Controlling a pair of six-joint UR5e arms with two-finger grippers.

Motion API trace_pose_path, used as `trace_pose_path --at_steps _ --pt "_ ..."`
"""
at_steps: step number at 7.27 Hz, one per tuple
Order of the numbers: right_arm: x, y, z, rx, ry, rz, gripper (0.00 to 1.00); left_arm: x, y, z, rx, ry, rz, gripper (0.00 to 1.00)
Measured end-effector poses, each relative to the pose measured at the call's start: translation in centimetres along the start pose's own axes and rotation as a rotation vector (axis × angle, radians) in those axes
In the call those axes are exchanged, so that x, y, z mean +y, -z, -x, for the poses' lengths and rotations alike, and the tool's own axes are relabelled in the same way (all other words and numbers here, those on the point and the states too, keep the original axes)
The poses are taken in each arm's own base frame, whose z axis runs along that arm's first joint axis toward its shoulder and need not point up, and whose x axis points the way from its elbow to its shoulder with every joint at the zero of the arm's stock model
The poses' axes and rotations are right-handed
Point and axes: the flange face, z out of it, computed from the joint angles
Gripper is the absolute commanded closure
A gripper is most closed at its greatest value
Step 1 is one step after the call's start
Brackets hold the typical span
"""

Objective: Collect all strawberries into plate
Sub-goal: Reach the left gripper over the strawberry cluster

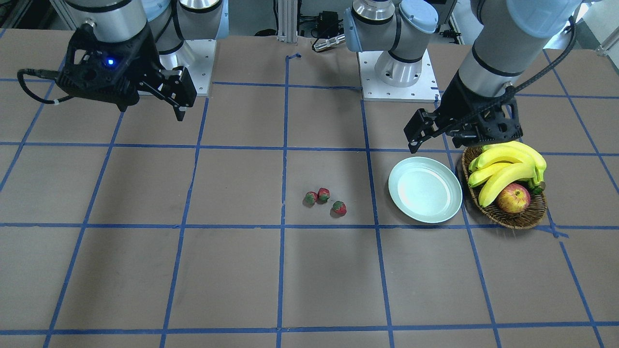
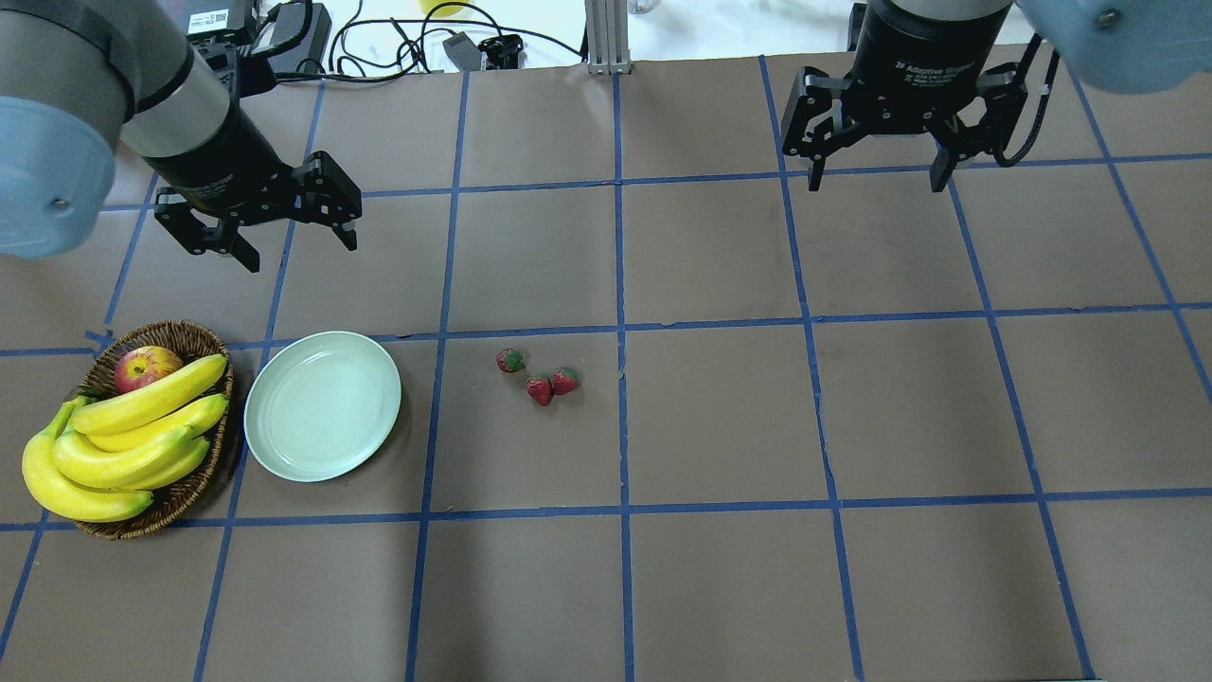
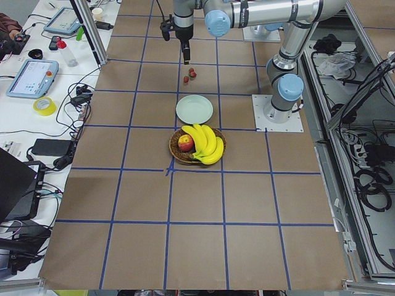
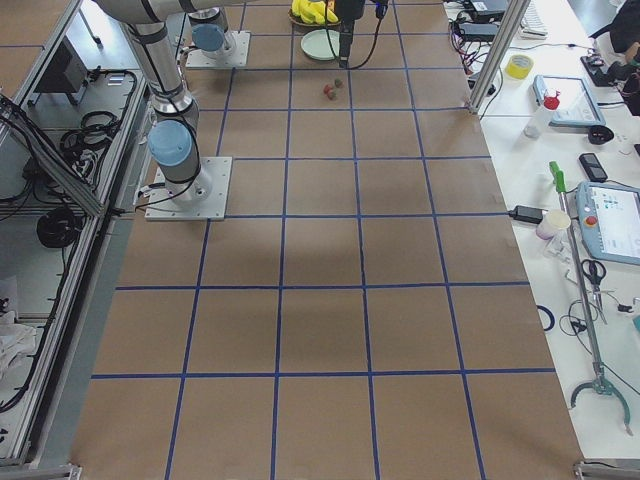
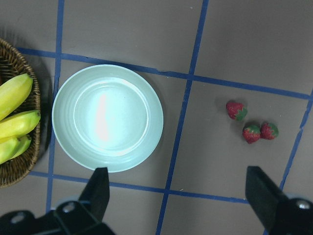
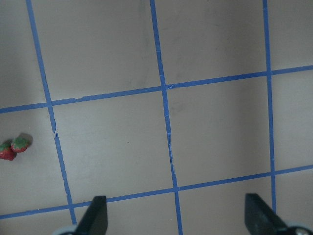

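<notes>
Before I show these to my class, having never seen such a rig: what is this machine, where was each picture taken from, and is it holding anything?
This is a robot with two arms mounted at a brown table. Each arm ends in a two-finger gripper. The left gripper and the right gripper both hang open above the table, holding nothing.

One picture looks down from behind the robot and one faces it from across the table. Two look along the table from its ends, and two come from cameras on the wrists, looking down between the fingers.

On the table lie three small strawberries and a pale green plate with nothing in it. Beside the plate is a wicker basket with bananas and an apple.
</notes>
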Motion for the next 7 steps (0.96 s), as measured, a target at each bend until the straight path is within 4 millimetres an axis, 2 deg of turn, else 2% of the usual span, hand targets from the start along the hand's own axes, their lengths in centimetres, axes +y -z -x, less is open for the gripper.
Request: trace_pose_path --at_steps 1,2,3,5,7 --pt "0.3 0.5 0.0 -0.014 -0.002 -0.024 0.00 -1.0 -2.2 -1.6 0.005 0.029 -0.017 0.00" --pt "0.1 0.6 0.2 -0.033 -0.003 -0.048 0.00 -2.1 -5.4 -3.1 0.012 0.080 -0.037 0.00" --pt "0.0 0.7 0.3 -0.044 -0.004 -0.060 0.00 -2.4 -8.3 -4.8 0.018 0.125 -0.050 0.00" --pt "-0.1 0.6 0.5 -0.051 -0.002 -0.065 0.00 -2.1 -12.4 -8.3 0.024 0.223 -0.052 0.00" --pt "-0.1 0.5 0.5 -0.051 -0.001 -0.064 0.00 -2.0 -16.7 -9.3 0.013 0.316 -0.021 0.00"
